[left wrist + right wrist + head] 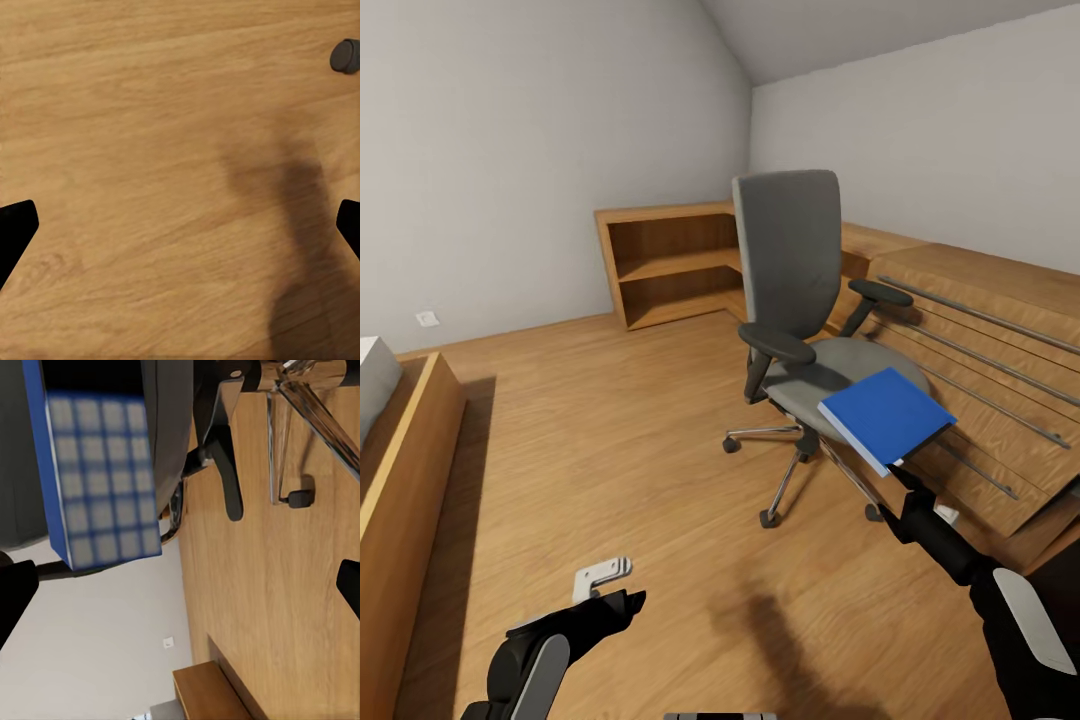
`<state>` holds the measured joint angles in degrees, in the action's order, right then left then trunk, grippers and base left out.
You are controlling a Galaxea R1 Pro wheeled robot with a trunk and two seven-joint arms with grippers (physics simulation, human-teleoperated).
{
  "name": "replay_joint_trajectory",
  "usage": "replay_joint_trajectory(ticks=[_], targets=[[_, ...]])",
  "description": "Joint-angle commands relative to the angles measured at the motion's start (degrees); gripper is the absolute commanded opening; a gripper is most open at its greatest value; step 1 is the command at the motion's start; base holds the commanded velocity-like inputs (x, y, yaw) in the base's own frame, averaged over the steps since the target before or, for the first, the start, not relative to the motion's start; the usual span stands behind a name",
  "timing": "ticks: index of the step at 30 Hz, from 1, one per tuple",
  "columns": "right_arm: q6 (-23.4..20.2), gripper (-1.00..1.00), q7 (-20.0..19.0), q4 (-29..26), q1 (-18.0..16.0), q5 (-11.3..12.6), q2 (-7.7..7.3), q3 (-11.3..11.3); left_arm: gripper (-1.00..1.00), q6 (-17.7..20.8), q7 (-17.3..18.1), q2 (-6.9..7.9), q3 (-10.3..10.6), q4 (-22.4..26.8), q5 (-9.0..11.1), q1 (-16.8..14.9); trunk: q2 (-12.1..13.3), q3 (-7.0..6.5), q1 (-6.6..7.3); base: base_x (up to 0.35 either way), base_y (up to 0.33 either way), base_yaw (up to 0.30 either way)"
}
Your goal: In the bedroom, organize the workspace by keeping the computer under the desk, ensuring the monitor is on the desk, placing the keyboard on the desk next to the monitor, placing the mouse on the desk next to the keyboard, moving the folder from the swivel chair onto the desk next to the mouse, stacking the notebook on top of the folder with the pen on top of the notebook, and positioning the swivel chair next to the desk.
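1. The folder [885,415] lies at centre right, overhanging the chair [800,300] seat's near edge.
2. My right gripper [900,478] is spread wide just below it; left gripper [605,590] also released.
3. It looks light, stiff and slick; I'd pinch the overhanging corner.

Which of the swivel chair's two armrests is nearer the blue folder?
The armrest on the head view's left, on the open-floor side; the folder overhangs the seat's front corner below it. The other armrest is beside the oak cabinet.
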<state>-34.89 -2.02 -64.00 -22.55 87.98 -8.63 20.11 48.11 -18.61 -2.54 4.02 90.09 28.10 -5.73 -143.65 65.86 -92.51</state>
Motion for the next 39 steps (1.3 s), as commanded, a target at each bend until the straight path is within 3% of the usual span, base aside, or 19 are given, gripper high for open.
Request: replay_joint_trajectory(ticks=[1,14,27,39], targets=[[-0.3,1.0,-0.2,0.0,0.0,-0.1,0.01,0.1,1.0,0.1,-0.6,-0.01,0.0,0.0,0.6,0.0,0.0,0.05,0.01,0.0,0.0,0.0],[-0.3,1.0,-0.2,0.0,0.0,-0.2,0.01,0.1,1.0,0.1,-0.7,-0.01,0.0,0.0,0.6,0.0,0.1,-2.39,0.3,0.0,0.0,0.0],[-0.3,1.0,-0.1,0.0,0.0,-0.2,-0.05,0.1,1.0,0.2,-0.7,-0.01,0.0,-0.2,0.8,0.0,0.1,-2.39,0.3,0.003,0.0,0.0],[-0.2,1.0,-0.1,0.0,0.0,-0.2,-0.07,0.1,1.0,0.2,-0.7,-0.01,0.0,-0.7,0.8,0.0,0.1,-2.39,0.3,0.139,0.0,0.0]])
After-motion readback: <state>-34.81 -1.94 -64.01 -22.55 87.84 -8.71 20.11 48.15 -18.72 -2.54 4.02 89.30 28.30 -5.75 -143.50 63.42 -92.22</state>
